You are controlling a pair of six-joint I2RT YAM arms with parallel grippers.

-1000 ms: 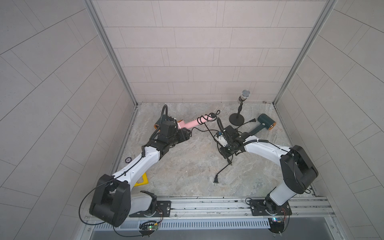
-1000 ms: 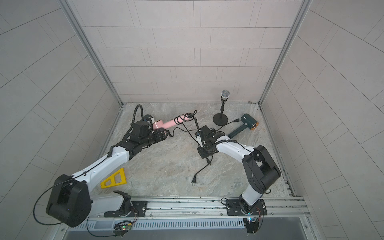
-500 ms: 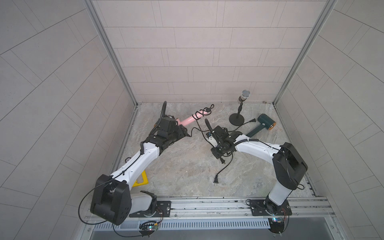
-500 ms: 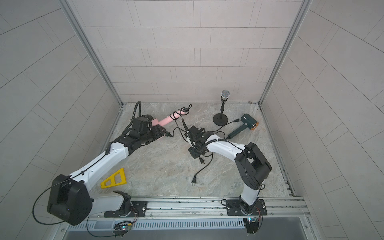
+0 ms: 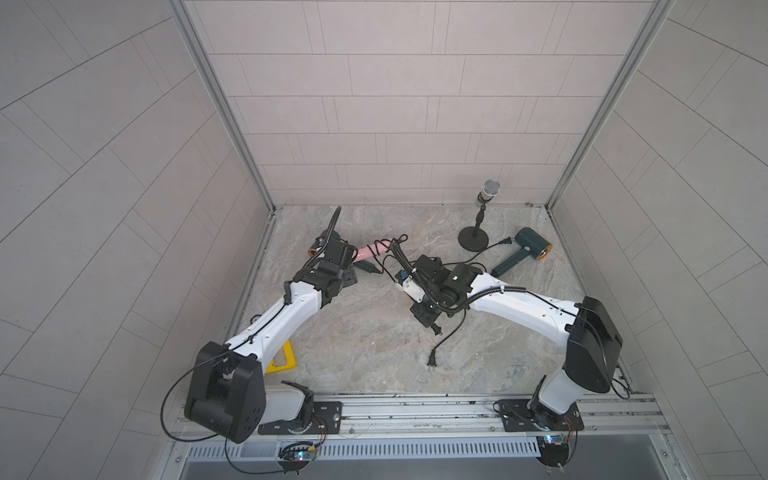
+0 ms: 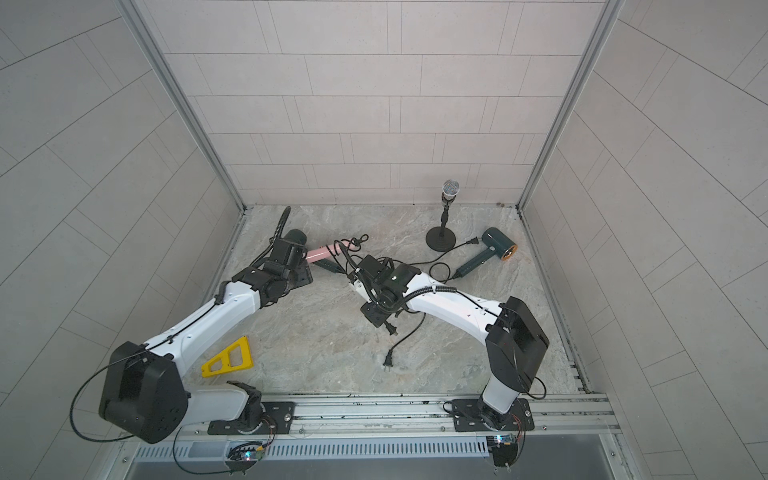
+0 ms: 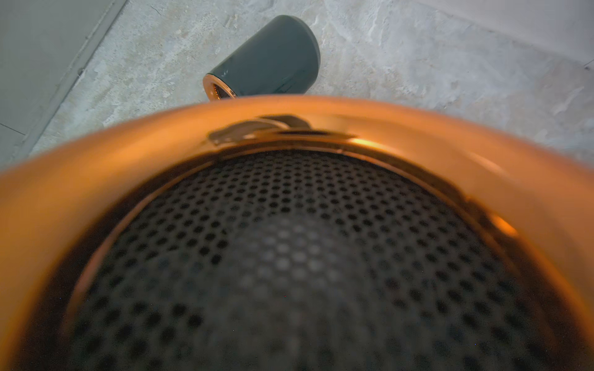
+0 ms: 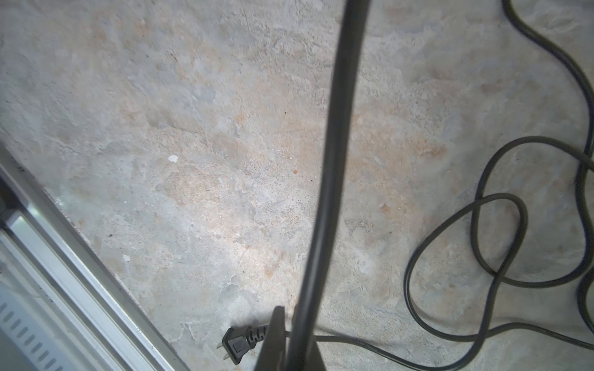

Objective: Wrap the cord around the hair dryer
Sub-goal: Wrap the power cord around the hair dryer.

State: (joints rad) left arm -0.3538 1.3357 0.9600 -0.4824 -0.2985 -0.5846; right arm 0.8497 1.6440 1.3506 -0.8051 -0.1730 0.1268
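The hair dryer's pink handle (image 5: 368, 252) (image 6: 319, 252) sticks out rightward from my left gripper (image 5: 337, 254) (image 6: 292, 254) at the back left. That gripper is shut on the dryer's head. The head's copper ring (image 7: 321, 122) and black mesh (image 7: 289, 257) fill the left wrist view and hide the jaws. The black cord (image 5: 394, 245) (image 6: 347, 249) is looped round the handle's end and runs to my right gripper (image 5: 427, 321) (image 6: 376, 316). My right gripper is shut on the cord (image 8: 334, 160) mid-floor. The cord's plug (image 5: 432, 364) (image 8: 236, 345) hangs just below my right gripper.
A second dark green hair dryer (image 5: 530, 249) lies at the back right, its own cord (image 5: 478, 266) looped beside a microphone stand (image 5: 473, 241). A dark green cylinder (image 7: 266, 57) lies behind my left gripper. A yellow triangular piece (image 6: 228, 359) lies front left. Walls enclose three sides.
My left gripper has turned the dryer and drawn it a little to the left. My right gripper has moved left with the cord.
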